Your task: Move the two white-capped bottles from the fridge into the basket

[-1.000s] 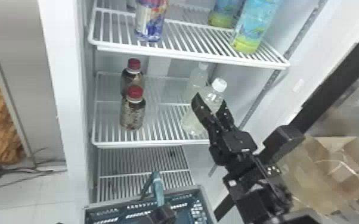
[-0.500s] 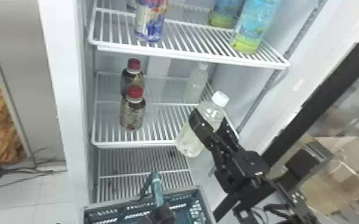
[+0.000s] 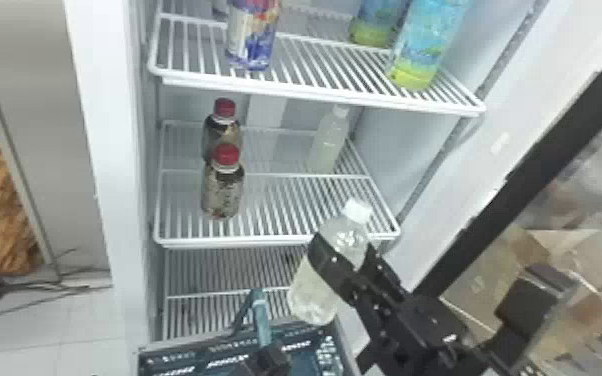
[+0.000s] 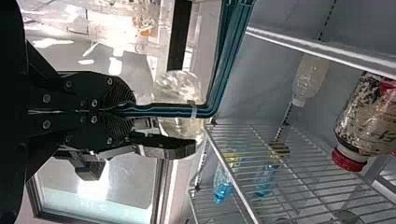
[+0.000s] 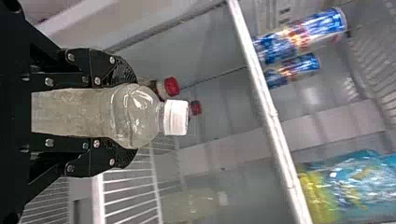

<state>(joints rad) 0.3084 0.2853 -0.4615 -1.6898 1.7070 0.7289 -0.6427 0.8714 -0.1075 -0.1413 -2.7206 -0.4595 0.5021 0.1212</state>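
Use the middle shelf (image 3: 275, 242) to find your way around. Your right gripper (image 3: 345, 252) is squeezing one white-capped bottle (image 3: 310, 290), with a black finger on each side of it. That bottle is just in front of the middle shelf, by its right front corner. It leans, with its cap up and its bottom hanging lower than the shelf. In the right wrist view you can see the bottle snug between the fingers. The other white-capped bottle (image 3: 330, 140) stands up straight on the middle shelf, at the back on the right. Your left gripper (image 3: 266, 361) is low down in front of the middle shelf, closed on the blue-green handle (image 3: 261, 322). The basket (image 3: 205, 340) is below the middle shelf and in front of it. Two red-capped bottles (image 3: 222, 190) stand on the left side of the middle shelf, one behind the other. Above the middle shelf, you have cans (image 3: 252, 42) on the left and blue-green bottles (image 3: 427, 47) on the right.
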